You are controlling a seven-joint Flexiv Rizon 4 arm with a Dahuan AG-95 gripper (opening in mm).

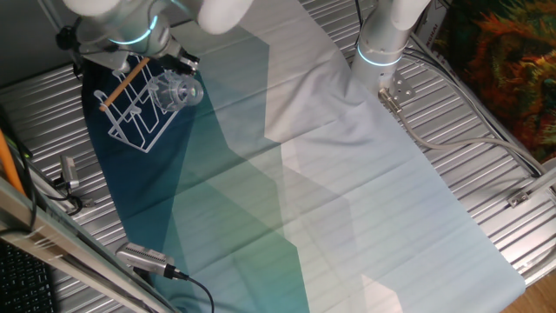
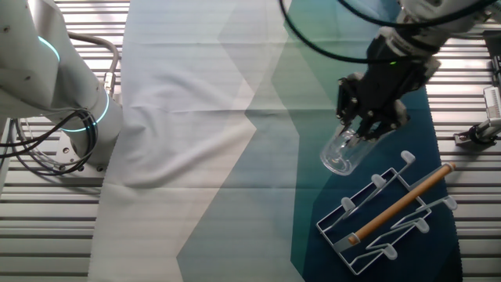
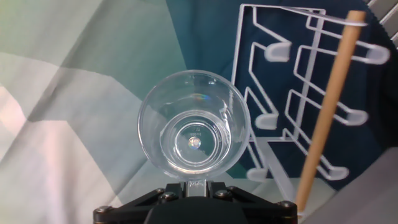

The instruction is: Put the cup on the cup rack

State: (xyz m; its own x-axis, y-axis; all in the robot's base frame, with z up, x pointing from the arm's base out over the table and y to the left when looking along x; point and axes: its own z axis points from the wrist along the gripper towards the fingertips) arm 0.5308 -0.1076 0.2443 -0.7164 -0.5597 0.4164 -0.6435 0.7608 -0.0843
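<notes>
The clear glass cup (image 3: 194,124) is held in the air by my gripper (image 3: 196,183), which is shut on its rim. The cup's open mouth points toward the hand. In the other fixed view the cup (image 2: 342,151) hangs tilted below the gripper (image 2: 374,117), just up and left of the white wire cup rack (image 2: 391,211) with its wooden rod. In one fixed view the cup (image 1: 178,89) is next to the rack (image 1: 135,109). In the hand view the rack (image 3: 298,93) lies right of the cup, pegs apart from it.
A teal, grey and white cloth (image 1: 330,200) covers the metal slatted table. A second robot arm's base (image 1: 382,52) stands at the far side. Small camera devices (image 1: 143,257) with cables lie near the table's edge.
</notes>
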